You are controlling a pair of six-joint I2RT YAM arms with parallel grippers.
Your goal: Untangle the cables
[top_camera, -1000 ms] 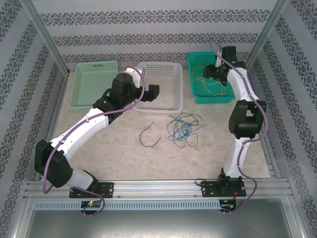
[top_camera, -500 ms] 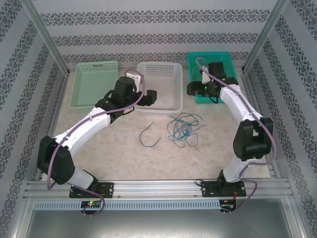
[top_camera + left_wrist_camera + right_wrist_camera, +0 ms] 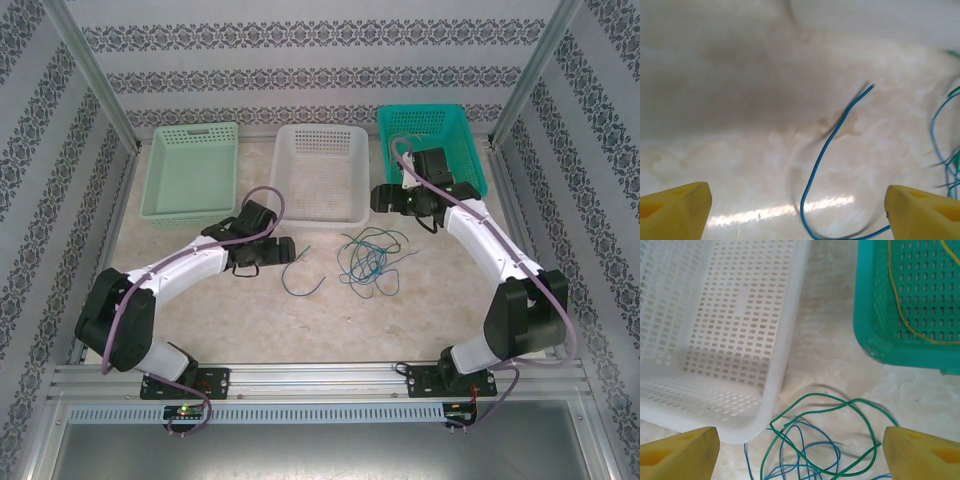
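Left tool (image 3: 799,210) spread wide, blue cable (image 3: 822,150) beneath

Far edge of tabletop (image 3: 240,310): left basket (image 3: 190,175), middle basket (image 3: 320,170) and right basket (image 3: 420,108), side by side in a row.
Right basket: a cable (image 3: 895,295) lies inside.
Tabletop centre: tangle of cables (image 3: 368,262), in front of the gap between the middle and right baskets.
Left of tangle: single cable (image 3: 823,150), lying apart from it.
Left hand (image 3: 290,248): just left of the single cable.
Right hand (image 3: 376,197): between the middle and right baskets, behind the tangle.
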